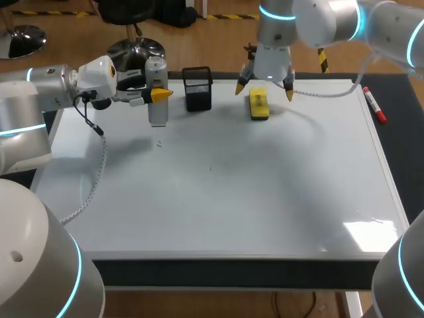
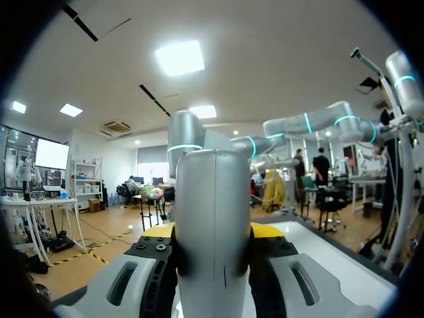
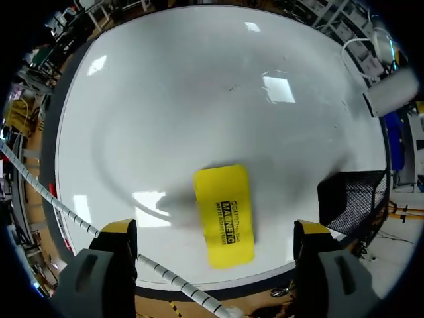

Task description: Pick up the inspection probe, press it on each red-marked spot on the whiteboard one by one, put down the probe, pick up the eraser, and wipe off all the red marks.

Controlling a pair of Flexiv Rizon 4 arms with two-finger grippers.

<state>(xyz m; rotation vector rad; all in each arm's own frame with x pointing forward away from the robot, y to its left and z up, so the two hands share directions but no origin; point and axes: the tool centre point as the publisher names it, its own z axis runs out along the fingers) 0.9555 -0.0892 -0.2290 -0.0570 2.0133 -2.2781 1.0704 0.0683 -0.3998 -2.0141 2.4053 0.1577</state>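
Observation:
The inspection probe [image 1: 157, 109], a grey cylinder, stands upright over the back left of the whiteboard [image 1: 232, 179]. My left gripper [image 1: 159, 95] is shut on it from both sides. In the left wrist view the probe [image 2: 212, 212] fills the gap between the left gripper's [image 2: 212, 233] fingers. The yellow eraser [image 1: 258, 106] lies flat on the board at the back middle. My right gripper [image 1: 264, 91] hangs just above it, open, its fingers well apart on either side. From the right wrist the eraser [image 3: 224, 215] lies below the right gripper [image 3: 215, 230], untouched. I see no red marks on the board.
A black mesh pen holder [image 1: 197, 87] stands between the probe and the eraser, close to both arms. A red marker [image 1: 374, 106] lies just off the board's right edge. A white coiled cable [image 1: 99, 172] trails from my left arm over the board's left side.

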